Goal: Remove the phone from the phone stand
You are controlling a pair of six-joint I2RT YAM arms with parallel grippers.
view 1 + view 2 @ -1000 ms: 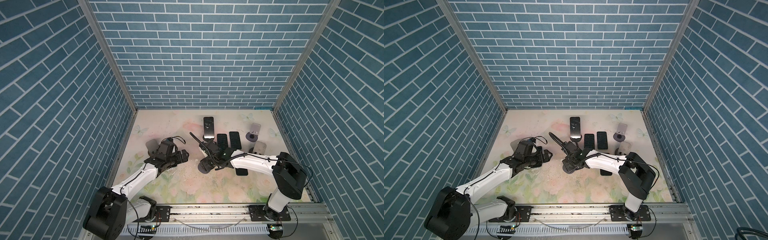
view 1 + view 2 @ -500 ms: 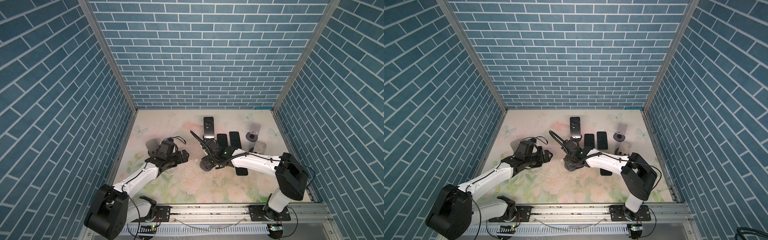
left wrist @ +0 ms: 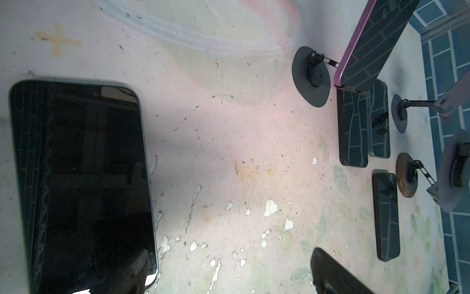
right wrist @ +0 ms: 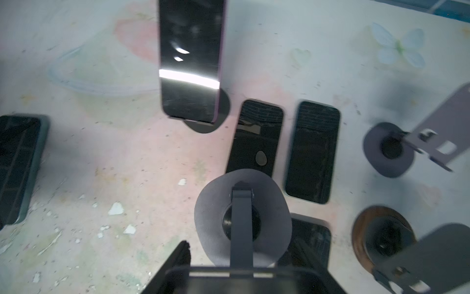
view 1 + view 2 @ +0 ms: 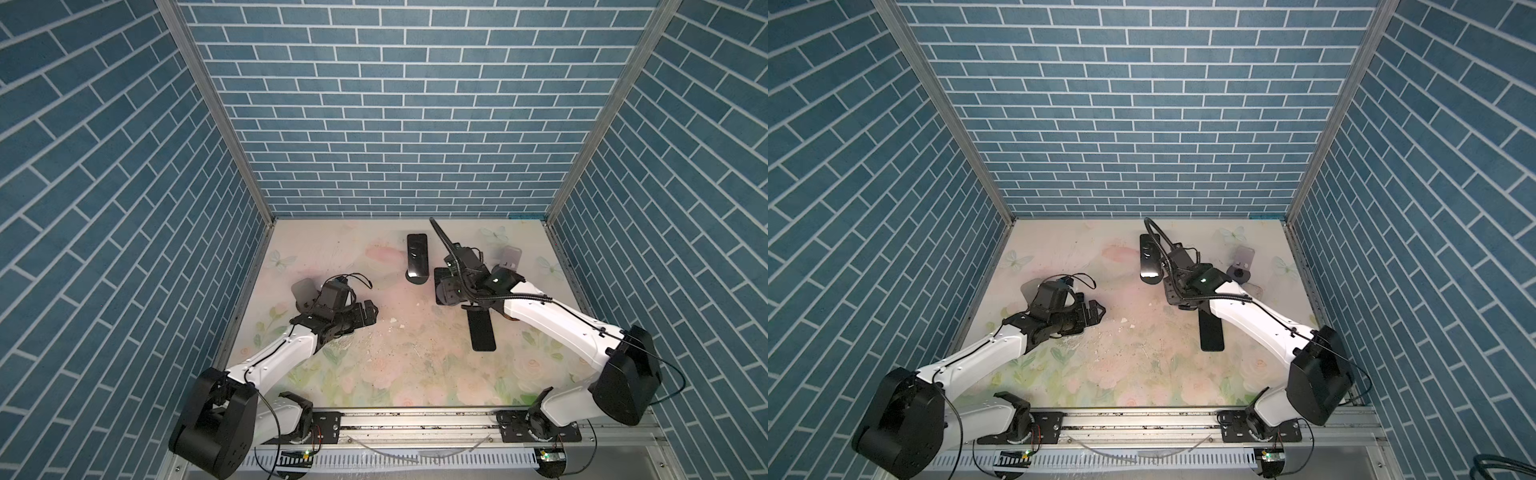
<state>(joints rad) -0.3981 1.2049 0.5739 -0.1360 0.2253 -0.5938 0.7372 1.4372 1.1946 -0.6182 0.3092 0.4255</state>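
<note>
Top views: my right gripper (image 5: pixel 451 291), clenched on the stand (image 5: pixel 1173 291), has swung back-right; left gripper (image 5: pixel 368 309) hangs released.
Left wrist: phone (image 3: pixel 81 183) lies flat on the table (image 3: pixel 229 152).
Right wrist: no phone visible on the held stand; I judge removal done.

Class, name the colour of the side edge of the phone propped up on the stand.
Purple. The phone shows that edge best in the left wrist view.
</note>
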